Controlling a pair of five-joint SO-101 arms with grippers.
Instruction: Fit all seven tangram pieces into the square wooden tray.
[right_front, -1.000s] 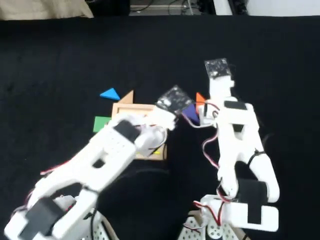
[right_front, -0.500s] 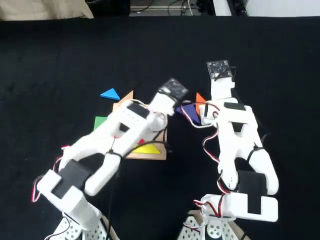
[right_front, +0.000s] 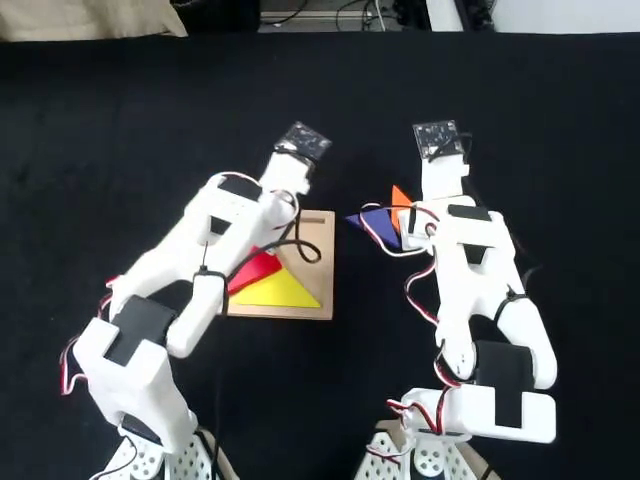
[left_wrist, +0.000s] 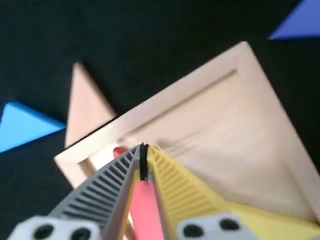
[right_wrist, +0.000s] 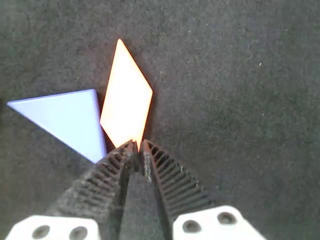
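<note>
Now | left jaws: shut, holding nothing, tips low over red piece (left_wrist: 145, 212) near tray (left_wrist: 170, 102) corner | right jaws: shut, empty, tips at orange piece (right_wrist: 127, 97), blue triangle (right_wrist: 65, 117) beside | do: probably nudge red flush against yellow piece (right_front: 282, 292), slowly | left wrist adds: wooden triangle (left_wrist: 84, 107), light-blue triangle (left_wrist: 22, 125) beyond jaws, arm-covered from above

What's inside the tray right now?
A yellow triangle and a red piece lie in the tray, with bare wood beside them. The left arm covers the tray's far-left part, so anything there is hidden.
</note>
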